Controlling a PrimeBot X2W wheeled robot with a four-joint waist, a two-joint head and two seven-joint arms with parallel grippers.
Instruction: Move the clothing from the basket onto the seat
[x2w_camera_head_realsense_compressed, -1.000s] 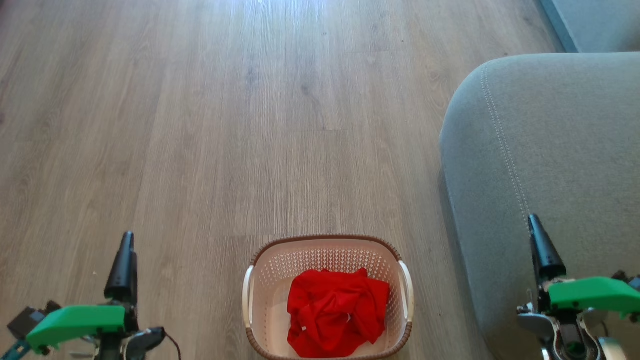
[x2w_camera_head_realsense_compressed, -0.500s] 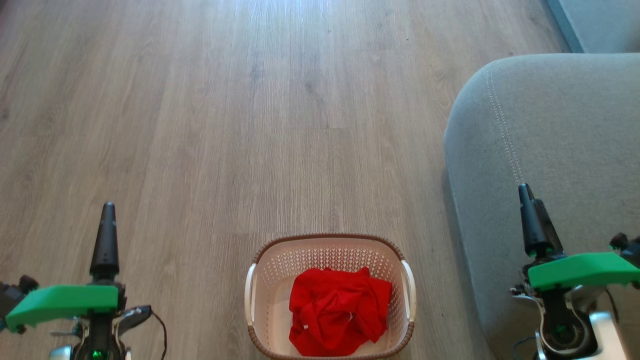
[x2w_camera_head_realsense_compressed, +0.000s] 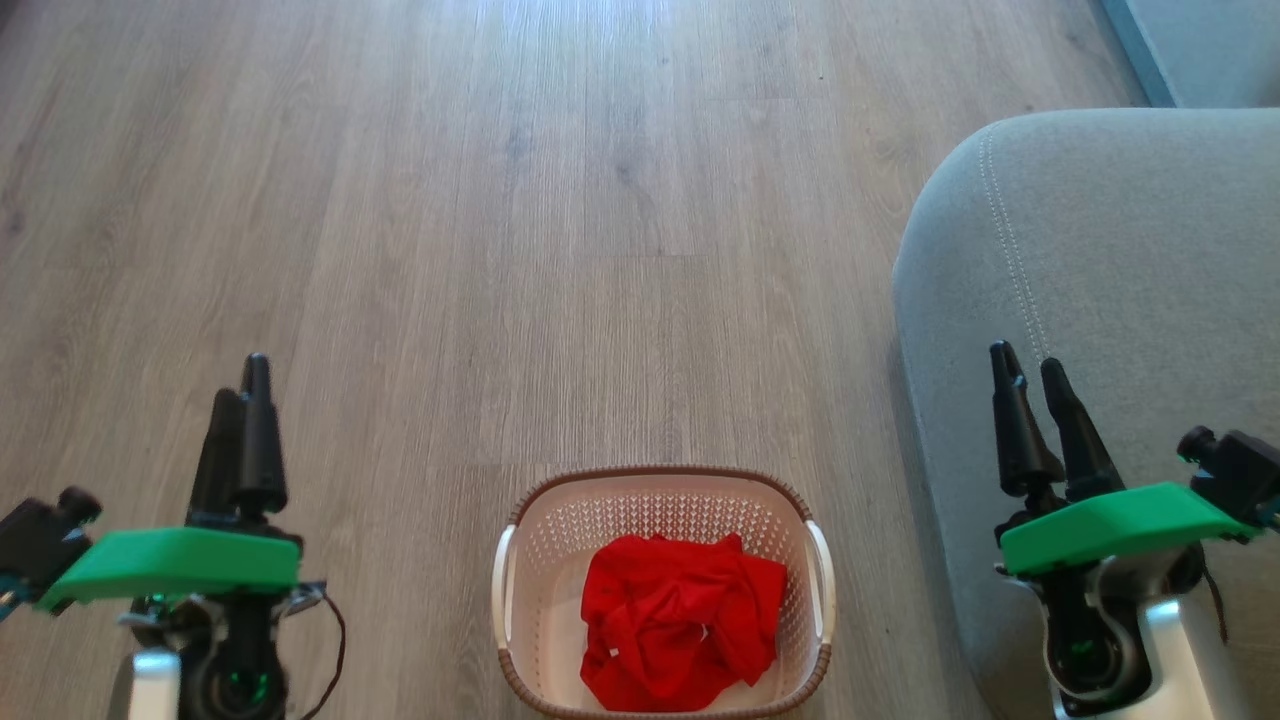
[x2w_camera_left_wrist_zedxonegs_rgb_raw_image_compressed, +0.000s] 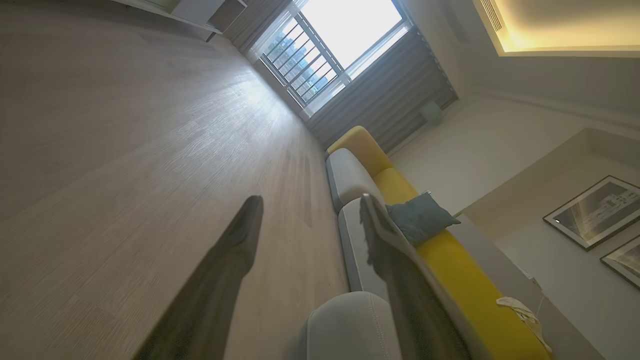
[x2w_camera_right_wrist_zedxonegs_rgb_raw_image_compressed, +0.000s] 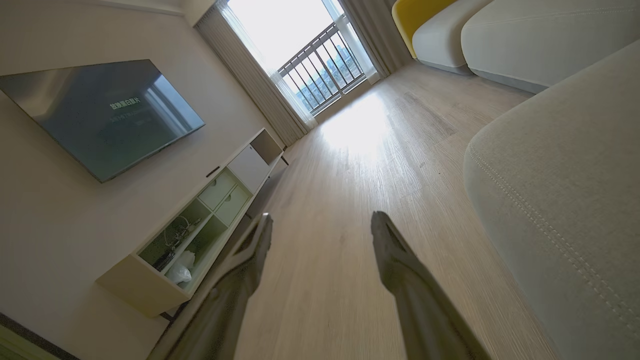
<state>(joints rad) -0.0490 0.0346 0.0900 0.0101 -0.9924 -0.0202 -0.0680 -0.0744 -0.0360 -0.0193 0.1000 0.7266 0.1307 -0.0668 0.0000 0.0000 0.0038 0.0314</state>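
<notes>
The cream basket (x2w_camera_head_realsense_compressed: 655, 473) stands on the floor at the bottom middle of the head view. Crumpled bright red clothing (x2w_camera_head_realsense_compressed: 680, 630) lies inside it; I cannot tell the garments apart. The grey seat (x2w_camera_head_realsense_compressed: 1120, 250) with pale stitching rises to the right of the basket, and its rounded corner is also in the right wrist view (x2w_camera_right_wrist_zedxonegs_rgb_raw_image_compressed: 575, 175). My left gripper (x2w_camera_head_realsense_compressed: 243, 380) hovers left of the basket, open and empty (x2w_camera_left_wrist_zedxonegs_rgb_raw_image_compressed: 310, 205). My right gripper (x2w_camera_head_realsense_compressed: 1025, 358) hangs over the seat's near edge, open and empty (x2w_camera_right_wrist_zedxonegs_rgb_raw_image_compressed: 320, 220). Neither gripper touches the basket.
Wood plank floor (x2w_camera_head_realsense_compressed: 560, 220) stretches ahead of the basket. A low TV cabinet (x2w_camera_right_wrist_zedxonegs_rgb_raw_image_compressed: 200, 215) under a wall television (x2w_camera_right_wrist_zedxonegs_rgb_raw_image_compressed: 100, 115) lines one side of the room. A sofa with a yellow back (x2w_camera_left_wrist_zedxonegs_rgb_raw_image_compressed: 450, 270) and a dark cushion (x2w_camera_left_wrist_zedxonegs_rgb_raw_image_compressed: 420, 220) runs along the other.
Both grippers have risen in the head view and turned at the wrist, so two fingers now show on each instead of one. The basket and clothing have not moved.
</notes>
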